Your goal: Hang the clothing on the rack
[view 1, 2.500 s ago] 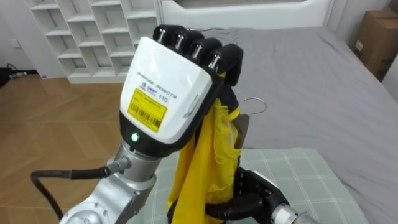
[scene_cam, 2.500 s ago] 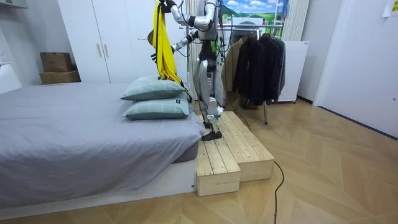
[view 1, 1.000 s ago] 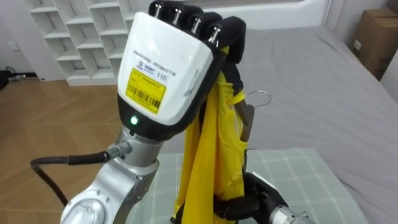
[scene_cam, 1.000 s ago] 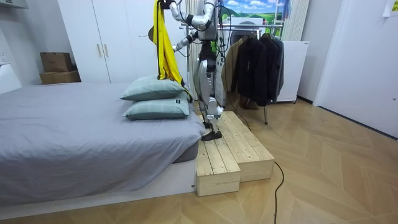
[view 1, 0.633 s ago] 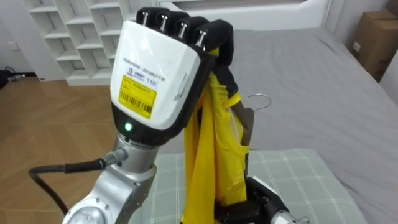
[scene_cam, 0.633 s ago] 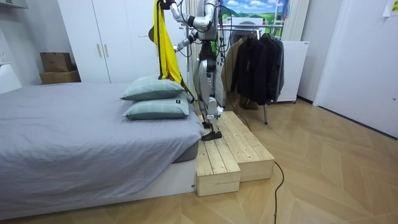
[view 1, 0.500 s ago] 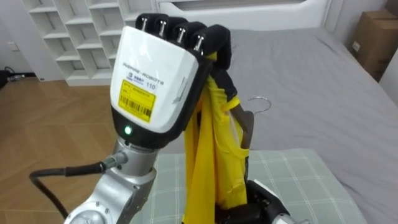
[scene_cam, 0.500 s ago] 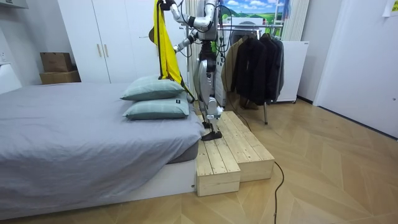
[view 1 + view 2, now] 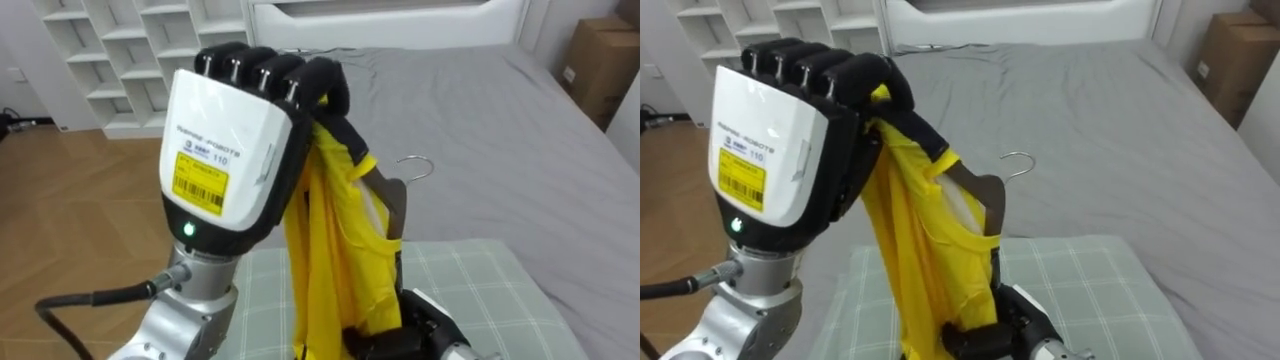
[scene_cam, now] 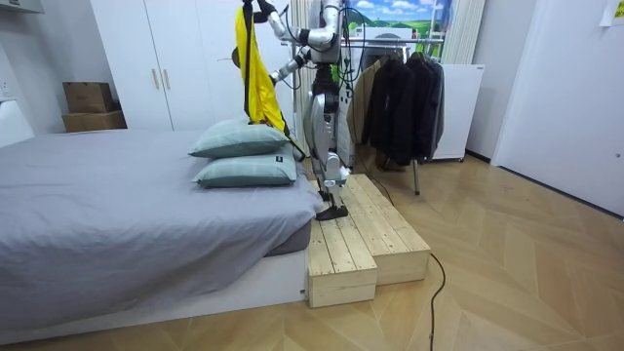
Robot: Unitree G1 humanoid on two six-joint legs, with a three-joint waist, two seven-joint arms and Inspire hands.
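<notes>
Over the bed (image 9: 500, 130), your left hand (image 9: 225, 150) is clenched on the top of the yellow shirt (image 9: 340, 260), held high. Your right hand (image 9: 400, 335) grips its lower part. The shirt looks light, limp and slippery, so take the stiff hanger (image 9: 392, 205) at its neck.

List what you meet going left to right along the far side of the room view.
Cardboard box → white wardrobe → yellow garment → dark coats hanging on the rack.

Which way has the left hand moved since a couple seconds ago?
Yes: the left hand, gripping the yellow garment, has shifted left, toward the white shelves.
</notes>
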